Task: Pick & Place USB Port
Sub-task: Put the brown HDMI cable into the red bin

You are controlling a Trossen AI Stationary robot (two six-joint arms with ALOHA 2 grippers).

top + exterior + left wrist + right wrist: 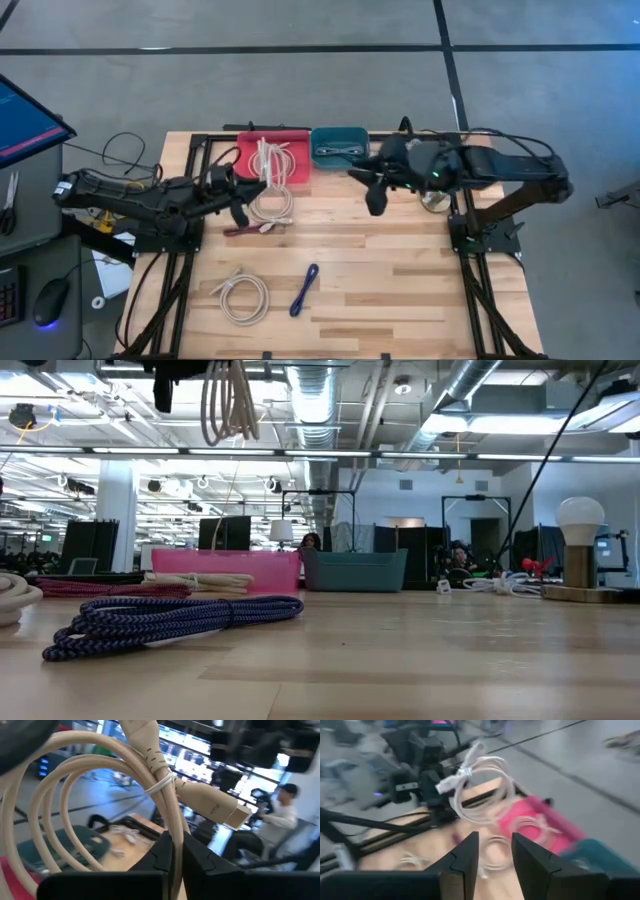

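A beige coiled USB cable (pixel 272 205) is up in the air over the table's left half, near the pink tray (pixel 300 172), with my left gripper (pixel 240 208) shut on it. In the low view the coil (pixel 228 400) hangs high above the board. Its plug (pixel 215 807) sticks out past a thin tie. More beige cables lie in the pink tray. The teal tray (pixel 340 132) stands beside it with a small cable inside. My right gripper (pixel 375 200) hovers open near the teal tray, holding nothing (pixel 495 852). My left gripper pinches several strands of the coil (pixel 175 845) between its two fingers, a little below the tie. The fingers reach in about level from the table's left. The coil is lifted clear of the table, its loops spreading out beyond the fingers.
On the board lie a maroon cable (pixel 240 230), a second beige coil (pixel 243 297) and a blue braided cable (pixel 305 290) toward the near edge. A bulb lamp on a wooden base (pixel 580 550) stands at the right. A monitor (pixel 25 125) is off the left edge.
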